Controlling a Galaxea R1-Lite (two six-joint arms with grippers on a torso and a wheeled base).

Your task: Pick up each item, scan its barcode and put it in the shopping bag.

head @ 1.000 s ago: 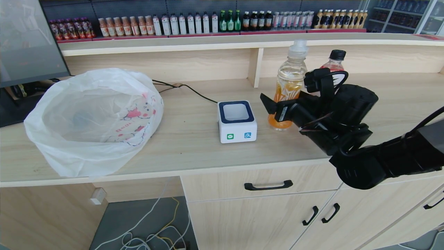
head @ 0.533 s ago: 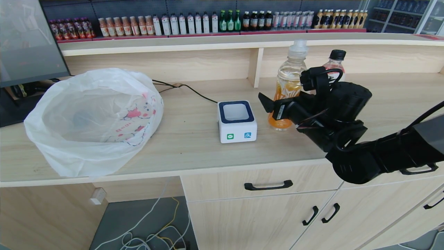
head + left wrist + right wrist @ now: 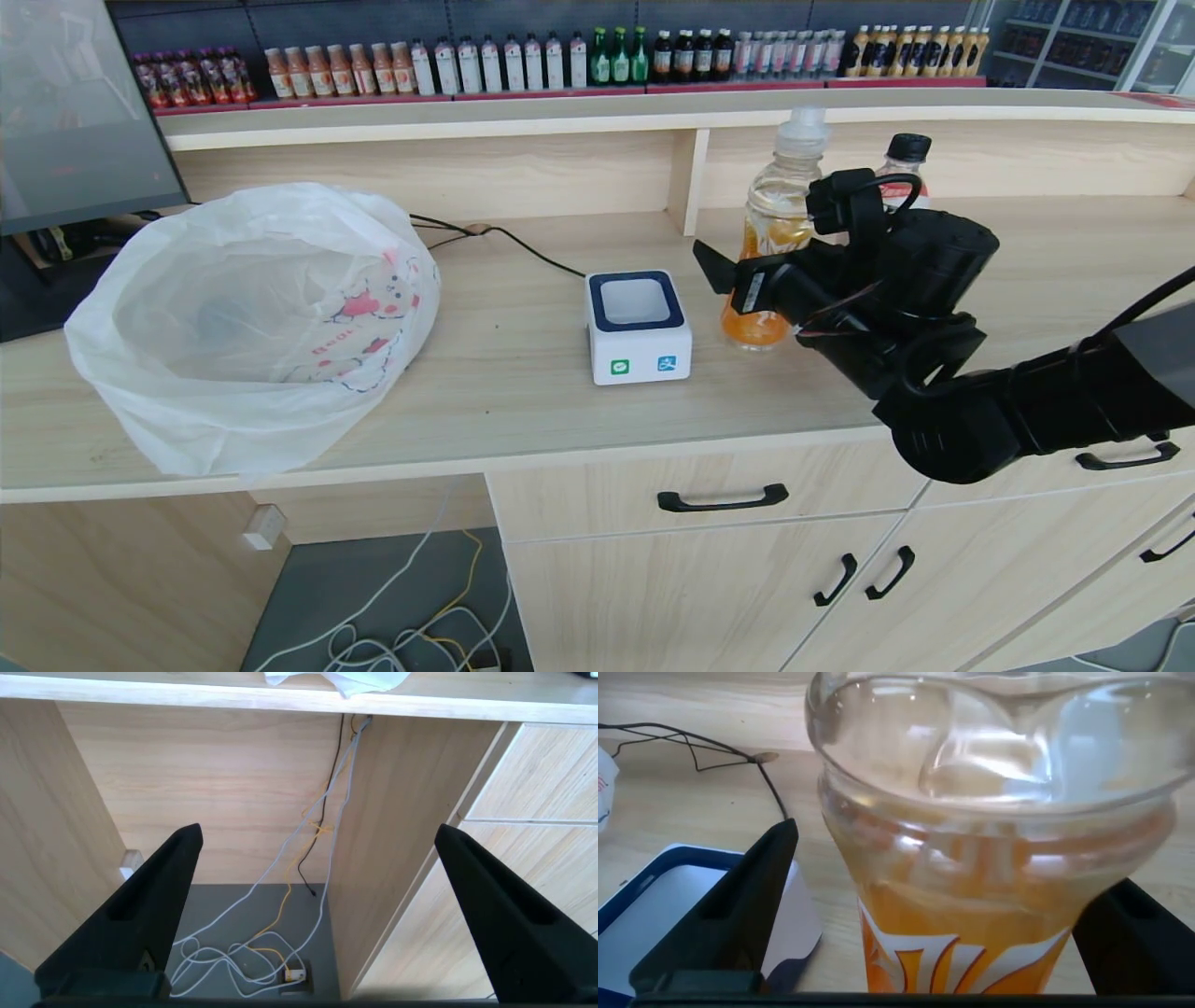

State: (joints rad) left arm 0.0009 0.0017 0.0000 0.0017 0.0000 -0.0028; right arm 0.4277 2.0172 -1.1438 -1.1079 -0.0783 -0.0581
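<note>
A clear bottle of orange drink (image 3: pixel 777 233) with a pale cap stands upright on the counter, right of the white scanner box (image 3: pixel 639 327). My right gripper (image 3: pixel 758 271) is open at the bottle's lower half. In the right wrist view the bottle (image 3: pixel 990 859) stands between the two spread fingers (image 3: pixel 738 915) with a gap on the left only, and the scanner (image 3: pixel 654 905) lies beside it. A second bottle (image 3: pixel 904 163) with a black cap stands behind my right arm, mostly hidden. The white shopping bag (image 3: pixel 252 317) sits open at the counter's left. My left gripper (image 3: pixel 318 915) hangs open below the counter.
A dark cable (image 3: pixel 504 238) runs from the scanner to the back of the counter (image 3: pixel 523 401). A monitor (image 3: pixel 75 112) stands at the far left. An upright divider (image 3: pixel 689 177) and a raised shelf back the counter. Drawers with black handles (image 3: pixel 721 499) and loose floor cables (image 3: pixel 271 952) lie below.
My right gripper has moved a little towards the orange drink bottle, so the bottle now sits deeper between its fingers. The bottle, scanner and bag have not moved.
</note>
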